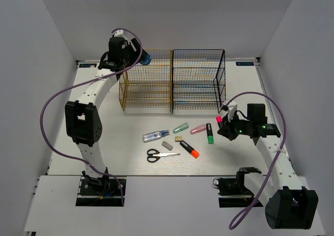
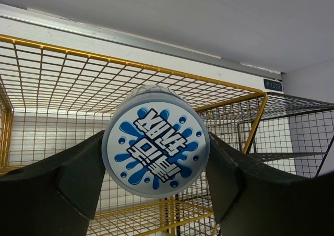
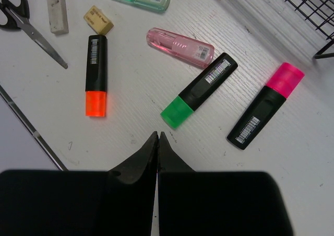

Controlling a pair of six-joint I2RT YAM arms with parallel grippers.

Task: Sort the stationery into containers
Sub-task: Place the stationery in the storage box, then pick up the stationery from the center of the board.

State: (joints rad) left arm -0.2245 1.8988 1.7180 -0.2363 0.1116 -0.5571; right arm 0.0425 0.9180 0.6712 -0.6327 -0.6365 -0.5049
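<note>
The left claw (image 2: 155, 169) pinches the bluish cylindrical container (image 2: 155, 148) by its rim at the gold-yellow rack's (image 1: 147, 104) top (seemingly to drop it in), while the right claw (image 3: 157, 142), pressed together and empty, hovers above the highlighters (image 3: 198, 90) on the desk (image 3: 130, 126).

Gold rack (image 2: 68, 79): coated metal wire mesh, slight sheen. Black rack (image 1: 198, 87): same mesh, matt black. Cylindrical container (image 2: 155, 152): glossy printed face. Table (image 3: 130, 126): white, matt, fine grain. Pastel highlighters (image 3: 180, 47): translucent glossy plastic. Scissors (image 3: 31, 30): bare metal blades, black plastic handles.
</note>
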